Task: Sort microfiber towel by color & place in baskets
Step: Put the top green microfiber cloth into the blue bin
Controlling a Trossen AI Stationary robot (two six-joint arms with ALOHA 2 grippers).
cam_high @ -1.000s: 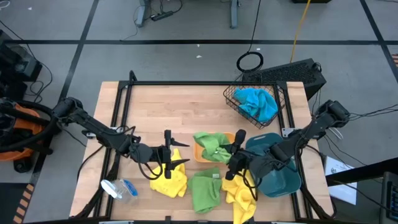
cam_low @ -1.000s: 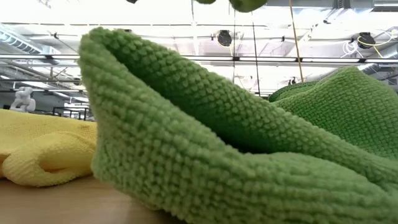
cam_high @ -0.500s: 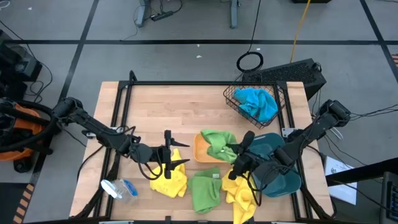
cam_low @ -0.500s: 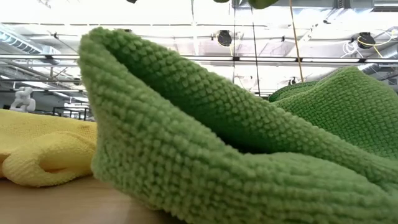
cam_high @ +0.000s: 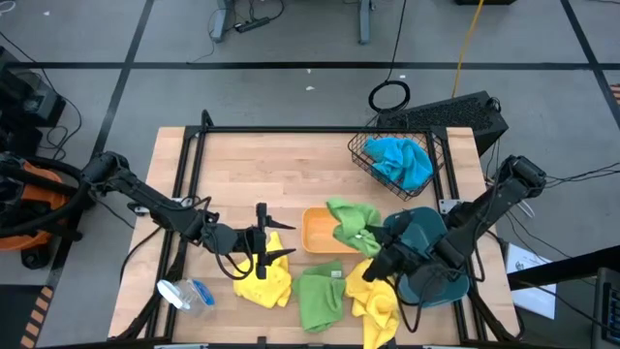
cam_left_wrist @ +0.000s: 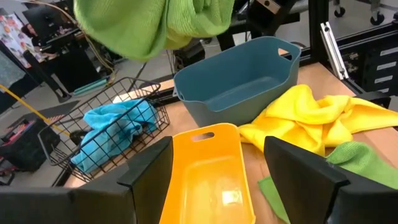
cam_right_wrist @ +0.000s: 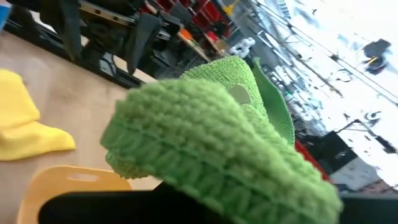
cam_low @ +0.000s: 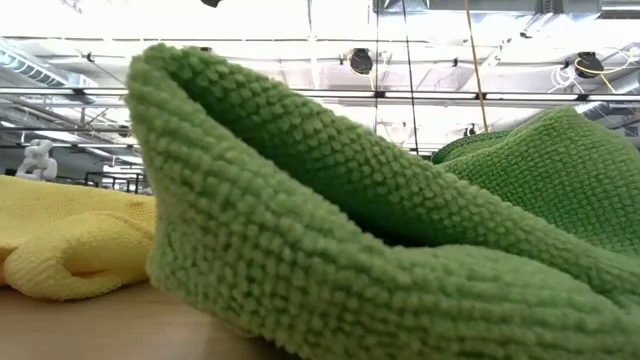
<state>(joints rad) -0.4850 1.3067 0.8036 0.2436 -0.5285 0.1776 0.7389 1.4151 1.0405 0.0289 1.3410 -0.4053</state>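
My right gripper (cam_high: 372, 238) is shut on a green towel (cam_high: 351, 221), held in the air between the orange bin (cam_high: 318, 233) and the teal bin (cam_high: 431, 262). The left wrist view shows this towel (cam_left_wrist: 155, 25) hanging high above the teal bin (cam_left_wrist: 242, 81). My left gripper (cam_high: 262, 243) stands open and holds nothing, over a yellow towel (cam_high: 263, 279) that lies crumpled on the table. A second green towel (cam_high: 320, 296) and a second yellow towel (cam_high: 373, 302) lie near the front edge. The black wire basket (cam_high: 360, 147) holds a blue towel (cam_high: 399, 160). My right gripper holds a bunched part of the green towel (cam_high: 364, 233), coming at it level from the table's right. In its own wrist view the towel (cam_right_wrist: 217, 137) drapes over the fingers and hides the place of contact. The towel is lifted clear and hangs slack.
A clear plastic container lies at the front left. The orange bin (cam_left_wrist: 205, 168) has nothing in it. The low view is filled by the green towel (cam_low: 350, 250) and yellow towel (cam_low: 70, 240) on the table. Bare wood lies at the far left.
My right gripper has carried the green towel from over the orange bin toward the table's right edge and the teal bin, swinging its wrist round as it went. The towel stays lifted and bunched, and the orange bin's floor now shows bare.
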